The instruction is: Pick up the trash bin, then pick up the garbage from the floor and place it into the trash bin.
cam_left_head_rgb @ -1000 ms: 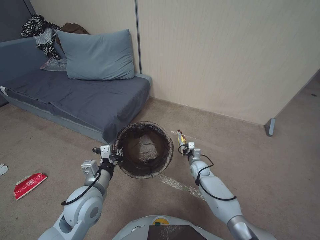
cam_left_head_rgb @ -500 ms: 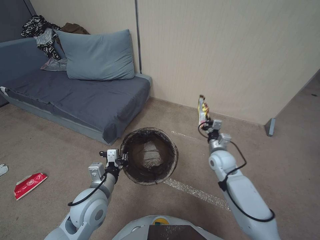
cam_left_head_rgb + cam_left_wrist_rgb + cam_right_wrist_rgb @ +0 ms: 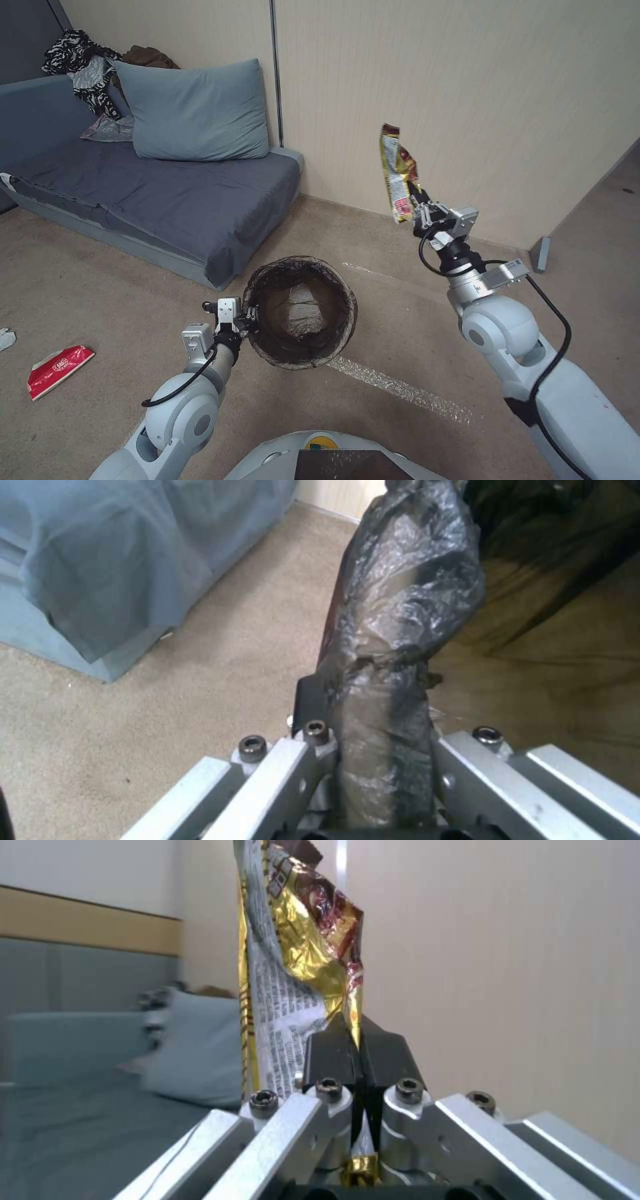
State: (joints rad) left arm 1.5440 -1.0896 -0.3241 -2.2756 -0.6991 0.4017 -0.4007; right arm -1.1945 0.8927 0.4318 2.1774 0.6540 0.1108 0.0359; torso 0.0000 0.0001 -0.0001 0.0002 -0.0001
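So taking the trash bin [image 3: 300, 312] as the reference point: way off to its left on the carpet there's a red-and-white wrapper [image 3: 59, 370] lying flat, with a bit of white paper [image 3: 5, 338] near it at the edge of the shot. Behind the bin and to its left is the grey sofa [image 3: 160, 193] with a blue pillow [image 3: 193, 110] leaning on the wall. The left gripper [image 3: 241, 319] is right at the bin's left rim, fingers pinched onto the rim with the dark bag liner [image 3: 400, 630] bunched up between them, you can see that really well in the left wrist view. The bin itself hangs tilted, mouth facing up toward the camera, some crumpled stuff at the bottom. A strip of clear shiny film [image 3: 400, 390] lies on the floor just in front and to the right of the bin. Up and to the right of the bin, well above it, the right gripper [image 3: 421, 212] is clamped tight on the bottom edge of a yellow snack wrapper [image 3: 398, 172], which stands upright in front of the beige wall [image 3: 467, 100].
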